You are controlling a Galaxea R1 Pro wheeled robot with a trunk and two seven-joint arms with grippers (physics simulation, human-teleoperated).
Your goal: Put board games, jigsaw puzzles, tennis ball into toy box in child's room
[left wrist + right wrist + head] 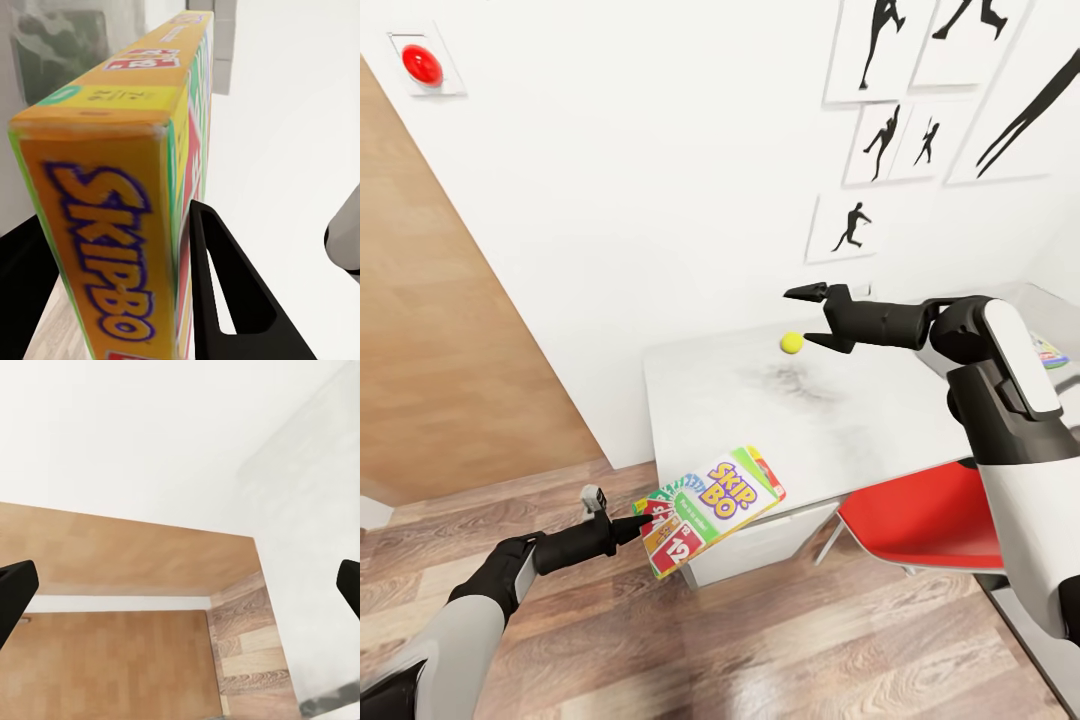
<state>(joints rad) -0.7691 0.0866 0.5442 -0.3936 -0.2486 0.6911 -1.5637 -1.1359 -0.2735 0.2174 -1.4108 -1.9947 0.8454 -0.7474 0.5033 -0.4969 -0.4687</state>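
Your left gripper [643,522] is pinching the Skip-Bo box [710,508] at its lower end; from the left wrist, one black finger [225,300] lies flat against the box's [120,225] face and the other side is dark at the frame edge. The box is tilted and held off the table's near left corner, overlapping that corner in the head view, above the wood floor [760,640].

Your right gripper [812,315] is spread wide, holding nothing. From the right wrist, its two fingertips [15,589] sit at opposite edges of the frame with bare wall and floor between them. It hangs over the table's far edge, just beside the ball [791,343].

The ball rests on the table [880,420] near the far edge, roughly midway along it. It is apart from the right gripper's lower finger, though close.

A red chair [930,520] stands at the table's near right side. A coloured item [1048,352] shows at the table's far right, partly hidden behind your right arm; you cannot tell what it is.
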